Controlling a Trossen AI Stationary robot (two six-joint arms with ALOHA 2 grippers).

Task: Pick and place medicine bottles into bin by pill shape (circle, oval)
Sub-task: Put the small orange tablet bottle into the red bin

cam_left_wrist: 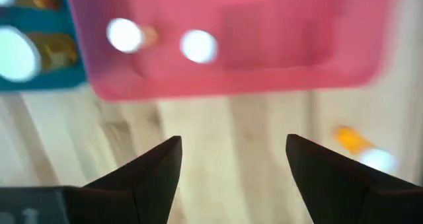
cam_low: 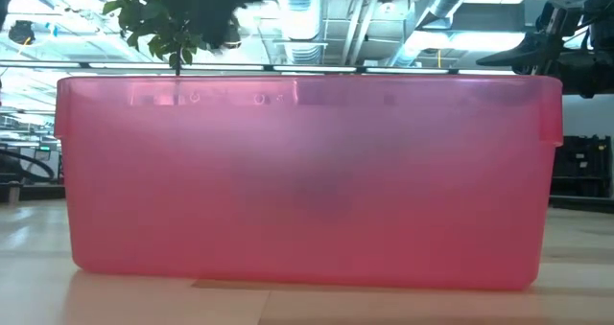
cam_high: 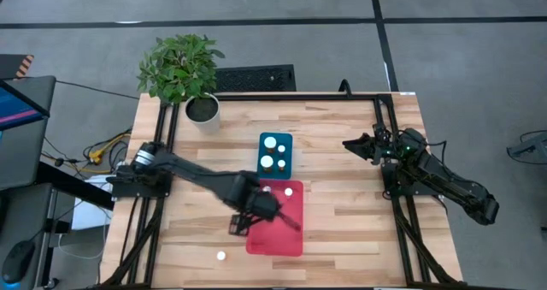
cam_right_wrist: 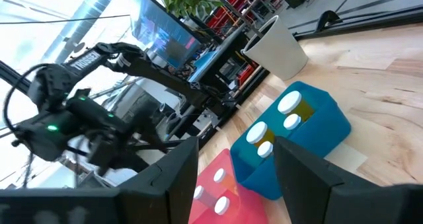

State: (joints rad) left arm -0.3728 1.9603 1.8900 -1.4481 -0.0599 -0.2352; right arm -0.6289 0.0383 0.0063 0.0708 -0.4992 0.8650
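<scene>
A red bin (cam_high: 278,234) stands near the table's front middle and holds three white-capped bottles (cam_high: 289,191); it fills the low view (cam_low: 307,172). A blue bin (cam_high: 275,153) behind it holds a few white-capped bottles (cam_right_wrist: 289,102). One orange bottle with a white cap (cam_high: 221,256) lies on the table left of the red bin and also shows in the left wrist view (cam_left_wrist: 360,148). My left gripper (cam_high: 239,225) hovers at the red bin's left edge, open and empty (cam_left_wrist: 231,164). My right gripper (cam_high: 355,145) waits at the right, open and empty (cam_right_wrist: 234,178).
A white pot with a green plant (cam_high: 202,110) stands at the table's far left. Black frame rails (cam_high: 382,119) run along the table's left, right and far sides. Bare wood lies between the bins and the right arm.
</scene>
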